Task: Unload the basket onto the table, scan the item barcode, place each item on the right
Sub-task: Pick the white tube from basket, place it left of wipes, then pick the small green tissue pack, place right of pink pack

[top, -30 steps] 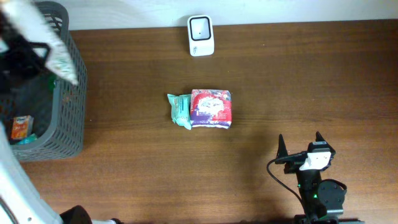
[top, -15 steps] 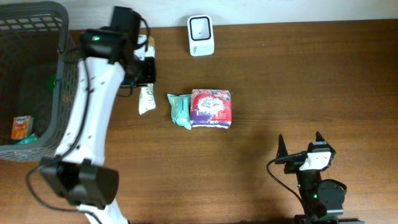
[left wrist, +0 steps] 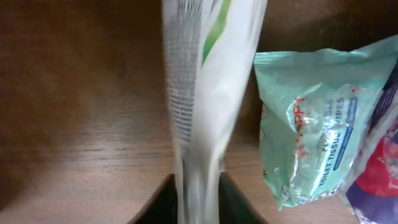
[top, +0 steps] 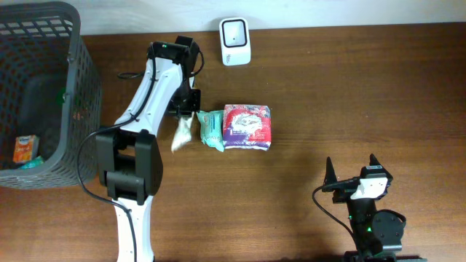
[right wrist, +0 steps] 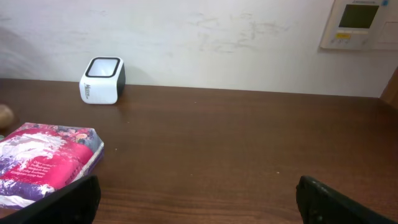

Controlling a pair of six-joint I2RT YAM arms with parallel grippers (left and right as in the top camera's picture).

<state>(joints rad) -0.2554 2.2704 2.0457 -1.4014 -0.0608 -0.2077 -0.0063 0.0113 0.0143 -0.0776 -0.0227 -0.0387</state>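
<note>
The white pouch [top: 182, 133] hangs between the left gripper [top: 186, 111] fingers at the middle of the worktop [top: 328, 87], just beside the teal wipes pack [top: 210, 129] (pinched or loose, I cannot tell). The right gripper [top: 351, 173] stands spread wide near the front edge.

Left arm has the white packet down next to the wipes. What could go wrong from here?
1. The white packet sits in the left gripper, right beside the toilet tissue wipes pack; releasing it could nudge that pack or leave the two overlapping.
2. How firm the grip is cannot be told; the packet may slip early.
3. The scanner stands apart at the far table edge; dropped here, the packet would not face it.
</note>
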